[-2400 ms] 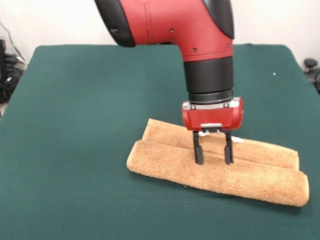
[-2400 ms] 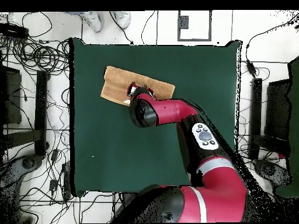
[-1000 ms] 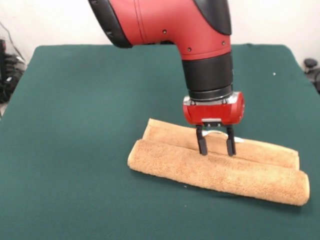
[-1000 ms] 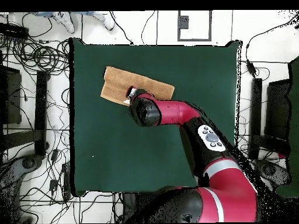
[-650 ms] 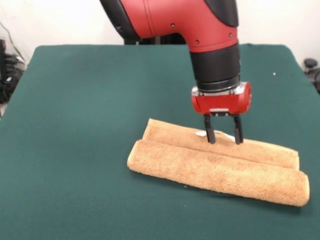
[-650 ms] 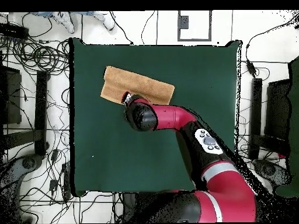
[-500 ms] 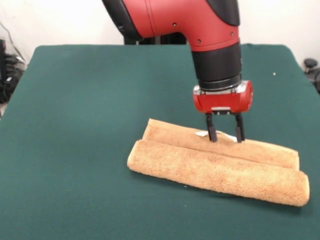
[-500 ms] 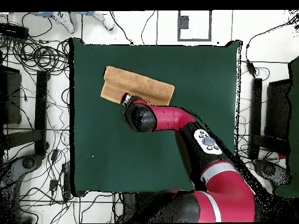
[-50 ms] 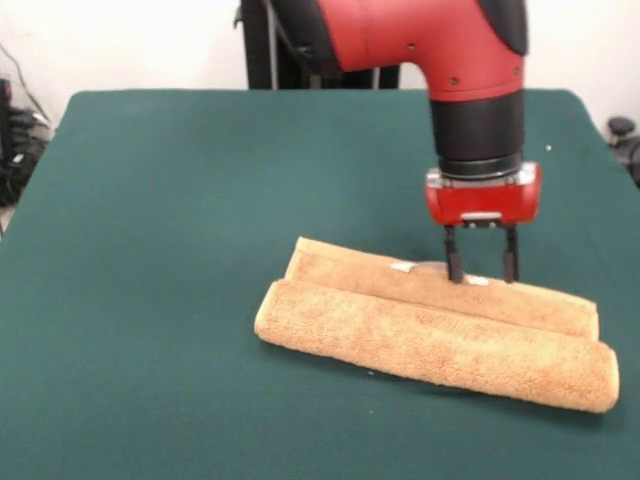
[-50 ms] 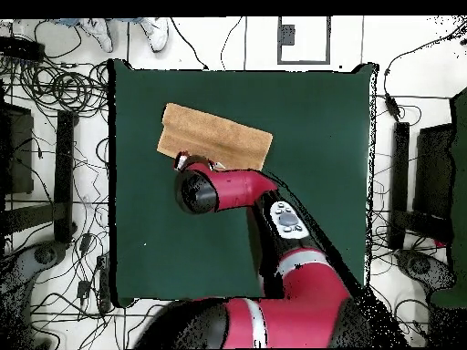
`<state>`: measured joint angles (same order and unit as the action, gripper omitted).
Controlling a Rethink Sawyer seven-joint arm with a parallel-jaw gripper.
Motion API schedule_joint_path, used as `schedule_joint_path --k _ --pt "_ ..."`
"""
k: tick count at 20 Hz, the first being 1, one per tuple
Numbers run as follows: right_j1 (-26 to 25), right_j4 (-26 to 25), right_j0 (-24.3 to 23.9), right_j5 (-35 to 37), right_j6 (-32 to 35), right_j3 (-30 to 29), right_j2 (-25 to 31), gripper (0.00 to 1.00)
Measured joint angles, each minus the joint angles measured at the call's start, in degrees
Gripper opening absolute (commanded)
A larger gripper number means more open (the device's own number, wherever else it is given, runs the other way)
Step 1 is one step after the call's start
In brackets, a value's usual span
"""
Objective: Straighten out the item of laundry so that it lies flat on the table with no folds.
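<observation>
Broad bare table (image 9: 160,200) surrounds the folded towel (image 9: 430,335). The gripper (image 9: 482,268) stands spread and empty, tips at the towel's far edge.

Fuzzy, looped terry-cloth towel (image 9: 440,330), matt felt-like table (image 9: 180,200) cover, glossy red plastic arm (image 9: 440,40) shell

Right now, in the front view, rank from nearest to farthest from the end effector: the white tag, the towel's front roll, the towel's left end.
End effector, open, at the back fold.
1. White tag, just to its left.
2. Front roll, below it.
3. Left end, farthest left.
</observation>
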<state>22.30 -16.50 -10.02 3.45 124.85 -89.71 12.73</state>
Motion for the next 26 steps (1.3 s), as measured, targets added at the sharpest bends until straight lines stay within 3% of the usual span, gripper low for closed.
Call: schedule_joint_path --k 6,26 --pt "-2.0 0.0 3.4 -5.6 0.0 1.7 -3.2 1.0" --pt "-2.1 0.0 3.3 -5.8 0.0 1.7 -3.2 1.0"
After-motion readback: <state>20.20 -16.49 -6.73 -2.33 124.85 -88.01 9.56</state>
